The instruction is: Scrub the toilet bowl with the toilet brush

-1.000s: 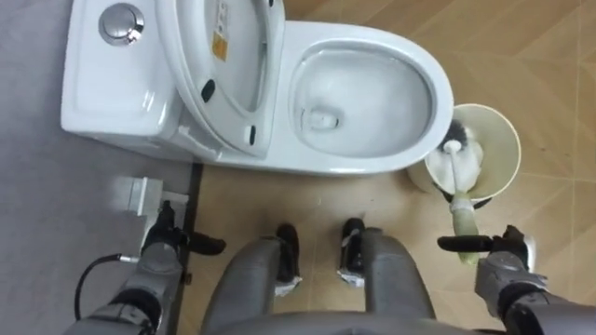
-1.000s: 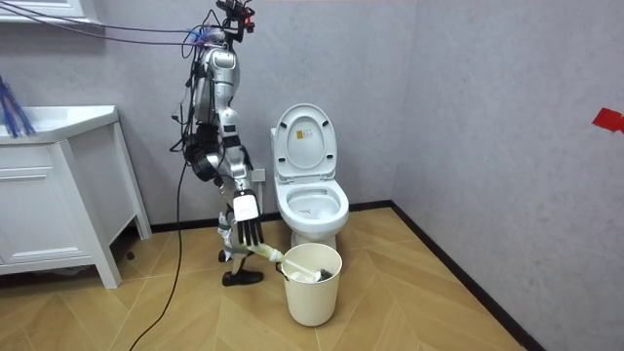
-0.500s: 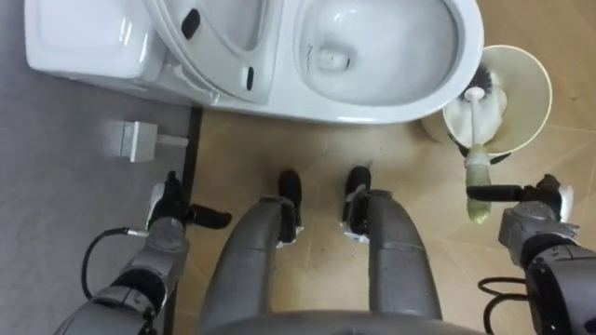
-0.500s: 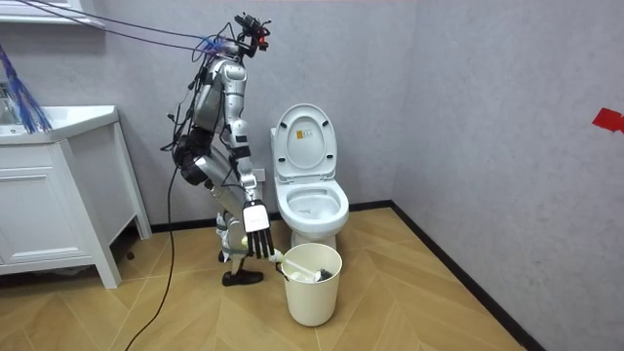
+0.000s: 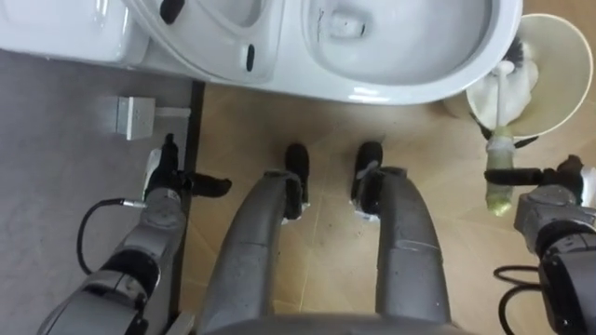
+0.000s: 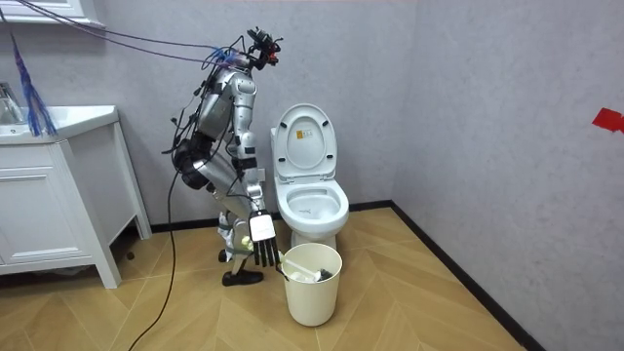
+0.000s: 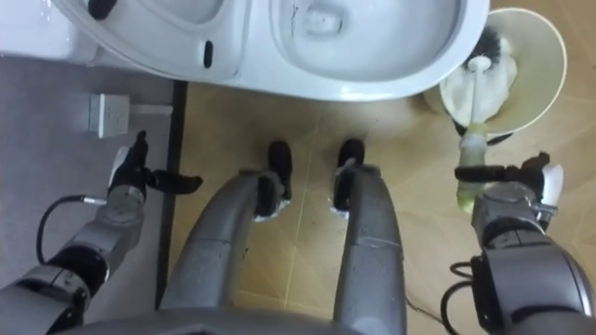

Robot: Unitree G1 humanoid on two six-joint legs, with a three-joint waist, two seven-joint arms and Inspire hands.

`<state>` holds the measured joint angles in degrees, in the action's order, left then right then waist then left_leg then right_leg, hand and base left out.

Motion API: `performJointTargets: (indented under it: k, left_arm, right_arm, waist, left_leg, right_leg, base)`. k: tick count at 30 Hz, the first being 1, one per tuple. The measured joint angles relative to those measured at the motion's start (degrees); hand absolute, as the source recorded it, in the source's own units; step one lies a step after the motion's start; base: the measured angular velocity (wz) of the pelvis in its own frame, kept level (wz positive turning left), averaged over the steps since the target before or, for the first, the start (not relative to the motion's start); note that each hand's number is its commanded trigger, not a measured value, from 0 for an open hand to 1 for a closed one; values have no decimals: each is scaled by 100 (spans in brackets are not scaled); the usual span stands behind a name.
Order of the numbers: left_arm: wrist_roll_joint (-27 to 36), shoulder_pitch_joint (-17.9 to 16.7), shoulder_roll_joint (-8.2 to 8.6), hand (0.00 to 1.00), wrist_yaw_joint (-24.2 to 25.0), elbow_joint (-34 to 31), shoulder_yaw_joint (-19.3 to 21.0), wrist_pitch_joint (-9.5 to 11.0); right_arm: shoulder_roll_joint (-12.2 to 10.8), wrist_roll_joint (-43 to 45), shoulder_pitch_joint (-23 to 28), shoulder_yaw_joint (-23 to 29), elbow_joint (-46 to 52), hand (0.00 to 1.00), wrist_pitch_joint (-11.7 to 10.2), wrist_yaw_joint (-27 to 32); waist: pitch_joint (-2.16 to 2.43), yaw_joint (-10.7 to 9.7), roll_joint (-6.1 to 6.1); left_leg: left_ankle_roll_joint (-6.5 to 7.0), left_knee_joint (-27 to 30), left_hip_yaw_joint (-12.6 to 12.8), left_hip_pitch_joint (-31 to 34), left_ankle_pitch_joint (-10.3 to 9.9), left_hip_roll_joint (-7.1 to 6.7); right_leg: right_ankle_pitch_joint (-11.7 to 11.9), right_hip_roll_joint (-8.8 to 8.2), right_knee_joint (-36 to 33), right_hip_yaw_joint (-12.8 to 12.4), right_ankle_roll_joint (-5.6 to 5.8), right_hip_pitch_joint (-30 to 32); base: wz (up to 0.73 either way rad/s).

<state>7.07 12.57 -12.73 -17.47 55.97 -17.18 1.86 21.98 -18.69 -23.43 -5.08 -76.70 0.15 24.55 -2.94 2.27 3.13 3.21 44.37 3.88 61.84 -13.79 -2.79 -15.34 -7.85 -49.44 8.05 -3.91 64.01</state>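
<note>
Change: in the room view I have bent lower, and my right hand (image 5: 549, 200) has come down beside the bucket (image 5: 563, 88).
Meaning: I judge the reach nearly finished; the gripping is not yet done.
Right hand: fingers straight, touching the handle but not curled round it.
Brush (image 5: 500, 154): standing in the bucket, handle leaning over the rim.
Left hand (image 5: 166, 191): relaxed, well apart from the bucket.
Views: the room view shows my fingers spread at the bucket's rim; the eye views show the touch on the handle.
</note>
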Motion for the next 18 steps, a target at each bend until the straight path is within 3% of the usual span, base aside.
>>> performJointTargets:
  k: [8, 18]
  left_arm:
    - [23, 17, -85, 0, -168, -176, -174, 19]
    - [24, 6, -135, 0, -144, -319, -337, 6]
  right_arm:
    - [16, -461, -15, -295, 71, 0, 56, -326]
    - [67, -1061, -30, -559, 90, 0, 65, -847]
  waist:
    - [7, 18, 45]
    - [10, 124, 79]
  left_leg:
    - [13, 922, 47, 597, -333, 5]
    - [-55, 1299, 13, 858, -433, 20]
  right_leg:
    - [-291, -93, -860, -27, -61, 574]
    - [-384, -115, -1206, -18, -111, 799]
  base:
    - [1]
    - [1]
